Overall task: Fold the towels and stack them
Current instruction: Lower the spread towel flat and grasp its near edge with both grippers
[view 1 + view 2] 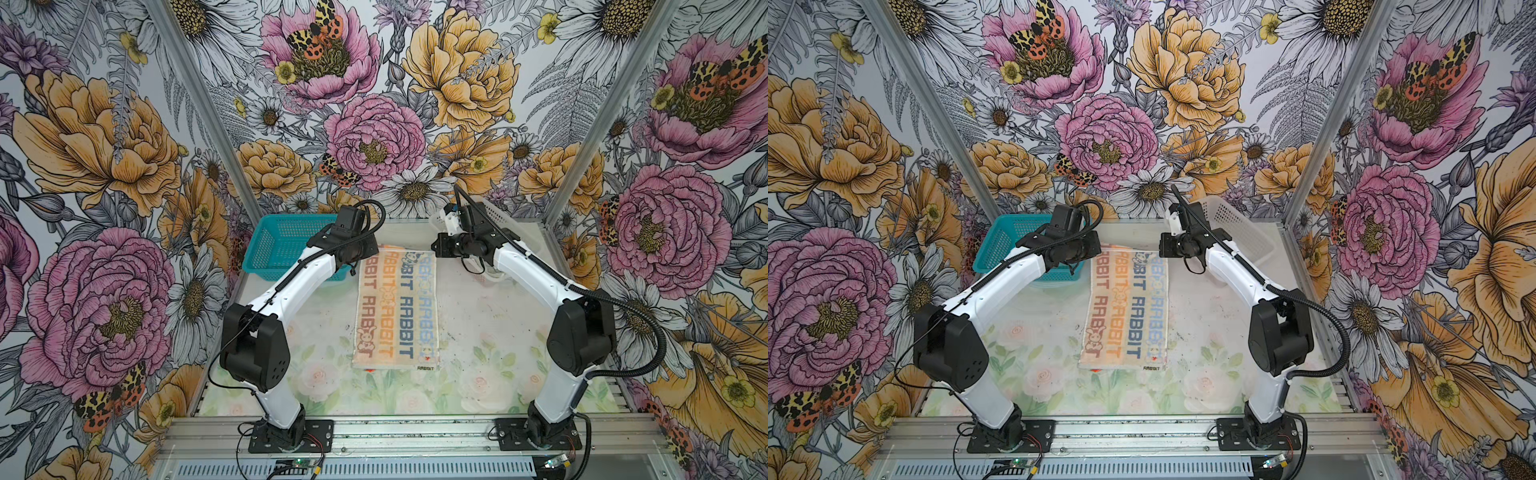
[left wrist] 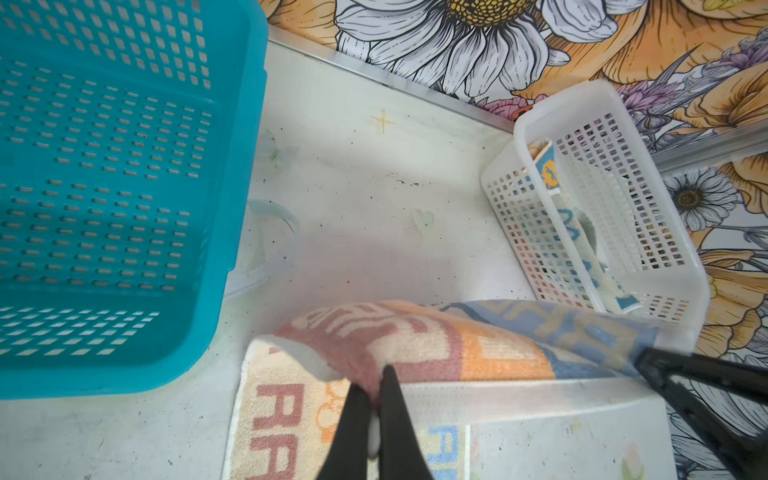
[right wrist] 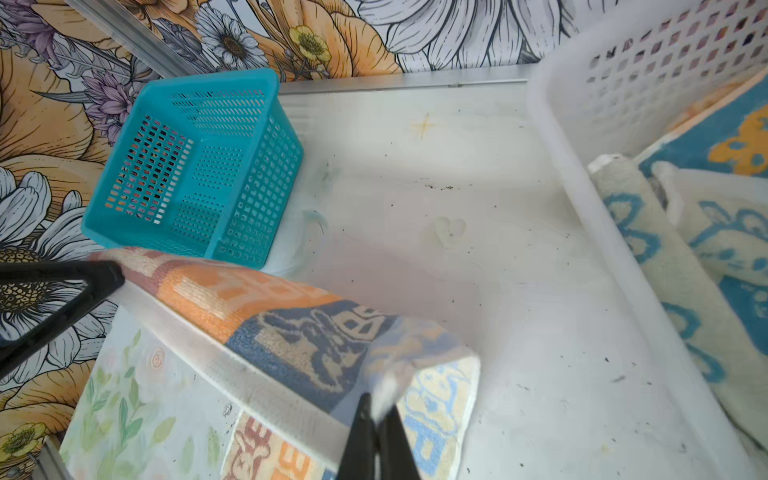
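Observation:
The lettered orange, blue and cream towel (image 1: 397, 316) lies lengthwise on the middle of the table, seen in both top views (image 1: 1125, 316). Its far edge is lifted off the table and curls over itself. My left gripper (image 2: 376, 376) is shut on the far left corner of this towel (image 2: 436, 345). My right gripper (image 3: 376, 401) is shut on its far right corner (image 3: 257, 307). Each gripper's black fingers also show at the edge of the opposite wrist view. A teal and cream bunny towel (image 3: 665, 257) lies crumpled in the white basket (image 3: 623, 83).
An empty teal perforated basket (image 1: 282, 245) stands at the back left, close to my left wrist. The white perforated basket (image 1: 511, 224) sits tilted at the back right behind my right wrist. Flowered walls enclose the table on three sides.

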Controlling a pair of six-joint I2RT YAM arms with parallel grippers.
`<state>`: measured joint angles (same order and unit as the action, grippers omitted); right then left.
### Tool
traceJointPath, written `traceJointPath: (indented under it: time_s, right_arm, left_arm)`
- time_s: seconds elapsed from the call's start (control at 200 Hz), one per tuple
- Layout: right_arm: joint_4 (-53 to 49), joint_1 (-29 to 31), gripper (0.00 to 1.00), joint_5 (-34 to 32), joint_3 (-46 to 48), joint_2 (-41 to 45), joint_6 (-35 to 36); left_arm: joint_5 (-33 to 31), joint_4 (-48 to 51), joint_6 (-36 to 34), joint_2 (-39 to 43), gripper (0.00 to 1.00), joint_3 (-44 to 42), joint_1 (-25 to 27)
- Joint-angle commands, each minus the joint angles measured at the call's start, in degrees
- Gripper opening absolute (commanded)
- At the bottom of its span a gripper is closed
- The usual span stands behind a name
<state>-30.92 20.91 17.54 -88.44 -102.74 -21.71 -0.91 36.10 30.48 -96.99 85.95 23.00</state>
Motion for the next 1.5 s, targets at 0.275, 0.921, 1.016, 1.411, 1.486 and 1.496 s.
traceJointPath:
  time_s: [0.275, 0.921, 1.016, 1.411, 1.486, 1.496]
  right_arm:
    - [8.3, 2.92, 0.0, 2.13, 31.59, 17.24, -5.24]
    - [23.98, 13.62, 0.09, 2.34, 45.62, 11.18, -15.92]
    - [23.89, 13.53, 0.19, 2.09, 45.54, 11.83, -15.82]
    - [21.4, 13.65, 0.43, 0.4, 43.82, 13.51, -16.41]
    - [20.39, 13.66, 0.43, 0.04, 43.08, 13.55, -16.28]
    - [20.2, 13.64, 0.43, -0.07, 42.94, 13.58, -16.26]
  left_arm:
    - [-7.09, -3.22, 7.84, 15.33, 0.0, -28.45, 6.51]
    - [-5.77, -6.24, 16.19, 20.0, 0.0, -47.89, 8.19]
    - [-5.44, -6.85, 15.71, 17.22, 0.0, -46.4, 8.66]
    - [-5.51, -7.72, 15.05, 12.97, 0.0, -43.34, 10.72]
    - [-5.72, -7.88, 15.05, 13.31, 0.0, -43.33, 10.92]
    - [-5.76, -7.82, 15.05, 13.36, 0.0, -43.39, 10.96]
